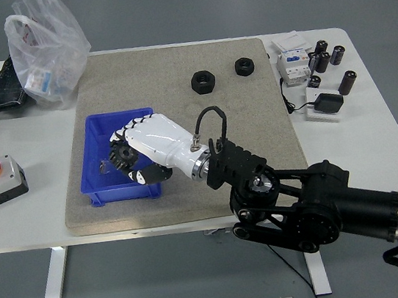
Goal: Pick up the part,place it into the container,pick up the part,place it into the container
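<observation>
Right hand (143, 146), white w/ black arm, is clamped on the black gear part (120, 158); fingers (142, 175) curl round its toothed rim. The part is held over the blue container (94, 138), inside its right half, approx. 9 o'clock from the palm. Whether it touches the floor of the bin: cannot tell. The gear has no long axis; its face looks tilted toward 9 o'clock. Next move, by judgement: you need only open the fingers to drop it. Two black nuts (203, 82) wait at 1 o'clock on the mat (172, 64). Left arm not visible.
</observation>
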Controlling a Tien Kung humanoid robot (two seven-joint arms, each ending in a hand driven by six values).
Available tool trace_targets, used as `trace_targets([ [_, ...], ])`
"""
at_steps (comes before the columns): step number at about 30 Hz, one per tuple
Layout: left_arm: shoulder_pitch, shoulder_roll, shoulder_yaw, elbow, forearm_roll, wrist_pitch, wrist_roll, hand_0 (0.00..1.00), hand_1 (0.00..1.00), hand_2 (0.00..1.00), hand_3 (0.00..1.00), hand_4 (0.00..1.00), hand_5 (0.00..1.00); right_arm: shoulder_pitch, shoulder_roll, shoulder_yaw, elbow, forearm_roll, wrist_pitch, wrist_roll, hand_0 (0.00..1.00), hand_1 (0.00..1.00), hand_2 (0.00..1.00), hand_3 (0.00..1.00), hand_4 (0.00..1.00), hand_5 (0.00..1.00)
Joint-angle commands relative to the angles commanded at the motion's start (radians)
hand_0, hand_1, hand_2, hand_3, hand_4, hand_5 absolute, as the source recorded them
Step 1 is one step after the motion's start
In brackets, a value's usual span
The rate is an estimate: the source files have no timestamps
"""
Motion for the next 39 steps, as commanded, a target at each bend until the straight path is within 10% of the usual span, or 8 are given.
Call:
trace_targets([
  [22,0.006,-0.002,0.002,0.0,0.0,0.0,-0.003,0.673,0.584,0.566,0.634,0.627,0.236,-0.164,-0.112,0.29,-0.018,0.036,-0.018,-0.028,0.671,0.867,0.931,0.998,0.744,0.306],
  [23,0.006,-0.002,0.001,0.0,0.001,0.0,-0.003,0.673,0.584,0.566,0.634,0.627,0.236,-0.175,-0.119,0.296,-0.023,0.04,-0.013,-0.03,0.658,0.875,0.939,0.998,0.924,0.374],
  [34,0.001,-0.002,0.011,0.0,-0.005,0.0,-0.01,0.673,0.584,0.566,0.634,0.627,0.236,-0.237,-0.134,0.273,-0.069,-0.015,0.05,-0.069,0.611,0.874,0.939,0.998,0.923,0.401],
  [35,0.001,-0.003,0.012,0.0,-0.005,0.0,-0.01,0.673,0.584,0.565,0.634,0.627,0.236,-0.236,-0.134,0.27,-0.075,-0.031,0.057,-0.075,0.538,0.818,0.827,0.934,0.749,0.252],
  [39,0.004,-0.005,0.01,0.0,-0.004,0.0,-0.009,0.673,0.584,0.565,0.634,0.627,0.236,-0.228,-0.131,0.263,-0.099,-0.063,0.062,-0.083,0.538,0.818,0.827,0.934,0.749,0.252],
])
